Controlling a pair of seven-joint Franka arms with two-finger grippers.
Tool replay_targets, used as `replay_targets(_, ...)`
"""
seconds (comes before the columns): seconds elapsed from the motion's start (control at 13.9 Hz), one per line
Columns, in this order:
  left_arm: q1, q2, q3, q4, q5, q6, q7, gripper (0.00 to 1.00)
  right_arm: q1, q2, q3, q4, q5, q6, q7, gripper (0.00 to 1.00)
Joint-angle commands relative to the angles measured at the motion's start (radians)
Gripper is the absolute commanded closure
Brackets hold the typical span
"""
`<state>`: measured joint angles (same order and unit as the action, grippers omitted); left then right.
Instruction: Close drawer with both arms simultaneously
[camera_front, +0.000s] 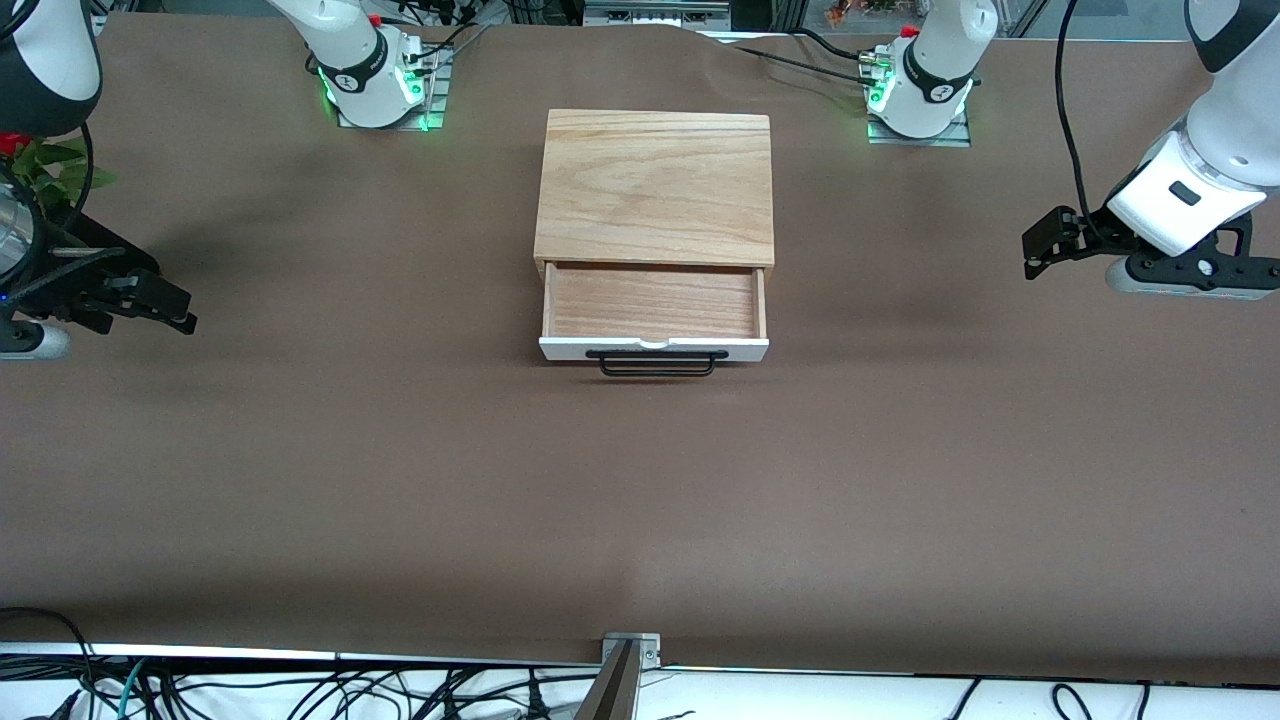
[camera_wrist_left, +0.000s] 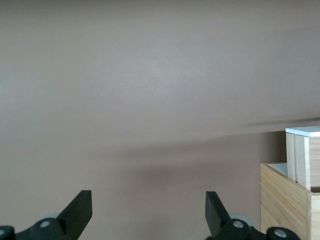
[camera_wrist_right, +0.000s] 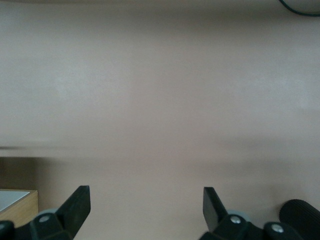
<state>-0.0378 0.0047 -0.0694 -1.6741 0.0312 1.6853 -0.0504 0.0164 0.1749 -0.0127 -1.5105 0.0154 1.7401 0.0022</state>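
Observation:
The wooden box (camera_front: 655, 185) stands mid-table between the arm bases. Its drawer (camera_front: 652, 303) is pulled open toward the front camera, and its light-wood tray is empty. The white front panel (camera_front: 560, 349) carries the black bar handle (camera_front: 657, 362). My left gripper (camera_front: 1040, 248) is open and empty over bare table at the left arm's end, well apart from the box. My right gripper (camera_front: 180, 308) is open and empty at the right arm's end, equally far off. The left wrist view shows open fingers (camera_wrist_left: 80, 205) and a box corner (camera_wrist_left: 287, 200). The right wrist view shows open fingers (camera_wrist_right: 77, 202) and a box corner (camera_wrist_right: 20, 207).
Brown table cover (camera_front: 640, 500) all round the box. The arm bases (camera_front: 375, 80) (camera_front: 920, 95) glow green along the back edge. A green plant with a red flower (camera_front: 50, 165) sits beside the right arm. Cables and a metal bracket (camera_front: 630, 650) line the front edge.

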Motion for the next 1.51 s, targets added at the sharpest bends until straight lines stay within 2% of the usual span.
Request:
replay_targets(0.0, 0.001, 0.021, -0.003, 0.044, 0.016, -0.024, 0.014, 0.0, -0.006, 0.009, 0.007, 0.021, -0.009, -0.004, 0.01, 0.0)
replay_targets(0.65, -0.01, 0.032, -0.006, 0.042, 0.013, -0.024, 0.015, 0.0, 0.002, 0.038, 0.011, 0.05, -0.006, 0.013, 0.01, 0.0)
replay_targets(0.93, -0.019, 0.047, -0.004, 0.042, -0.024, -0.024, 0.015, 0.0, 0.068, 0.087, 0.016, 0.062, -0.005, 0.028, 0.027, 0.0)
replay_targets(1.29, -0.063, 0.106, -0.006, 0.047, -0.123, -0.006, 0.004, 0.0, 0.184, 0.175, 0.016, 0.062, 0.026, 0.148, 0.059, 0.0)
replay_targets(1.44, -0.108, 0.152, -0.004, 0.047, -0.165, 0.028, -0.002, 0.0, 0.227, 0.208, 0.016, 0.062, 0.078, 0.205, 0.073, 0.0)
